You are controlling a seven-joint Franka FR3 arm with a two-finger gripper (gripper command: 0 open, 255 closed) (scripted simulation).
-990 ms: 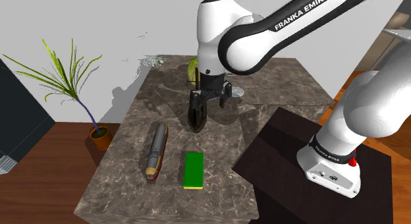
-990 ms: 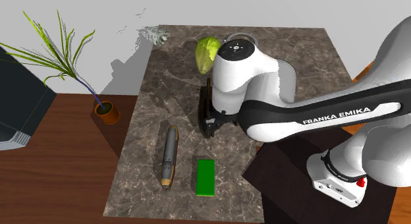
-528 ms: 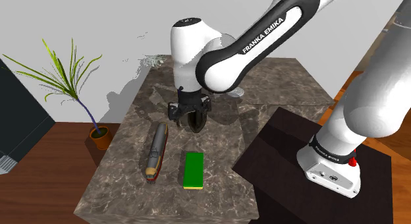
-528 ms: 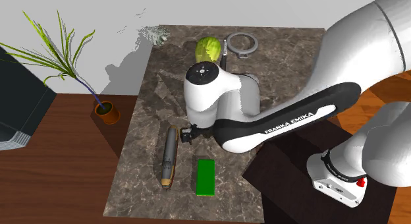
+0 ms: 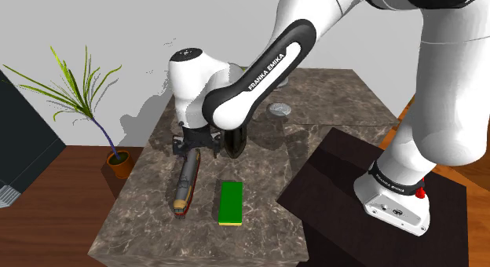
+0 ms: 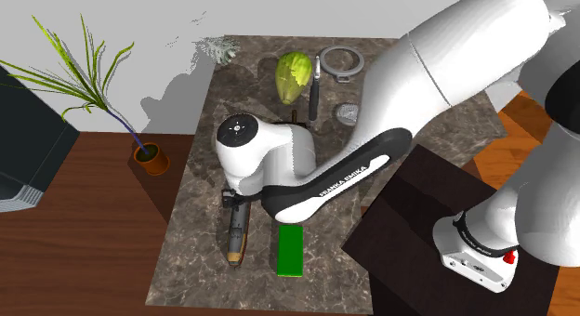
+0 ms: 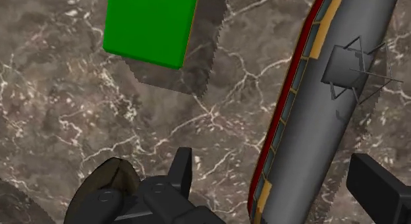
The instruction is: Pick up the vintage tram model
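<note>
The tram model is long and slim, with a grey roof and red and cream sides. It lies on the marble table, toward the shoulder view's left. My gripper hangs just over its far end, fingers pointing down. In the second exterior view the tram sticks out from under the white wrist and gripper. In the wrist view the gripper is open. Its fingers stand on either side of the tram without touching it, and nothing is held.
A green block lies beside the tram. A dark rounded object stands behind the wrist. At the table's far end are a lettuce, a ring, a knife-like tool and a small strainer. A potted plant stands on the floor.
The arm has swung from above the dark object toward the shoulder view's left and come down over the tram's far end. The fingers have stayed apart.
</note>
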